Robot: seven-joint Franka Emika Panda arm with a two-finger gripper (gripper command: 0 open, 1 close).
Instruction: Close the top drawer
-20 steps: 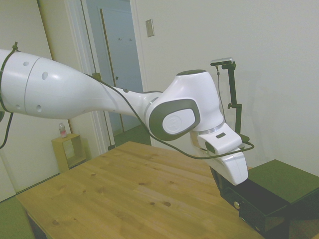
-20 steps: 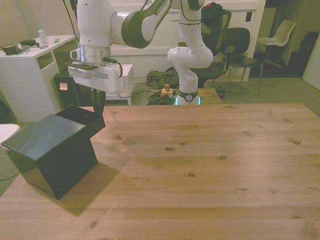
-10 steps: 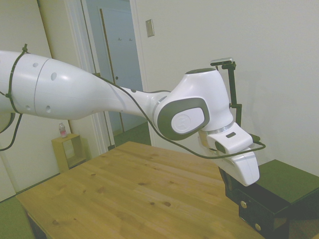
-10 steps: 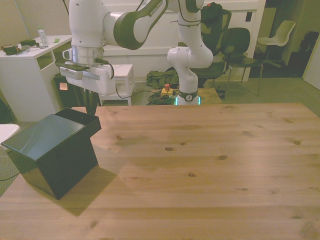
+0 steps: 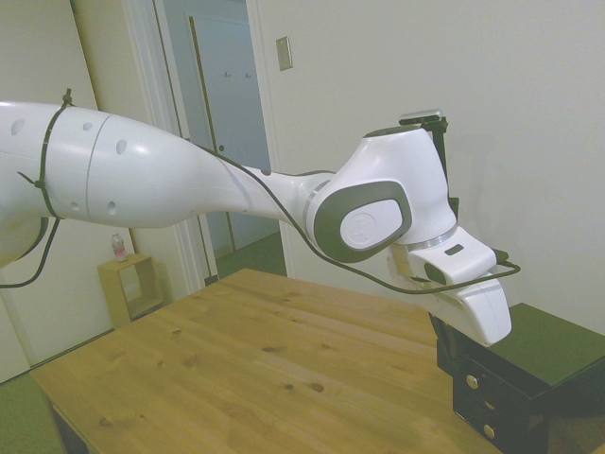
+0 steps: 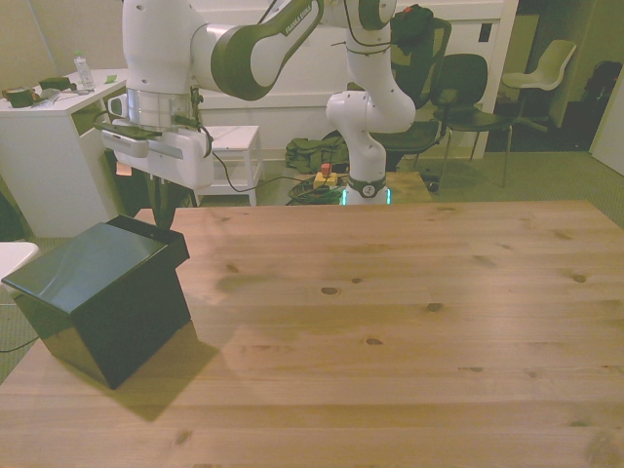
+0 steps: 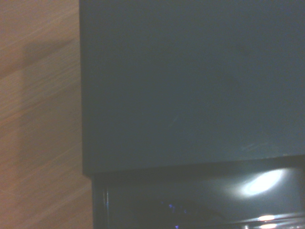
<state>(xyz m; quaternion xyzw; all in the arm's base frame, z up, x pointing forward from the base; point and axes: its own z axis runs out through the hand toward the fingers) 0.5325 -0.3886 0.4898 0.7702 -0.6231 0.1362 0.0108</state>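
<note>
Glossy white arm (image 5: 170, 180) with grey joint caps and a thin black cable strapped along it.

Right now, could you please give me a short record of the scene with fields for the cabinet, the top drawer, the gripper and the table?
cabinet: small black box cabinet at the front view's left end of the table
top drawer: top drawer sticks out a little from the cabinet front, not fully shut
lower knobs: two brass-coloured knobs show on the cabinet front in the side view
gripper: gripper stands at the drawer's front; closed
table: wooden table
wrist view: dark cabinet top beside table wood
</note>
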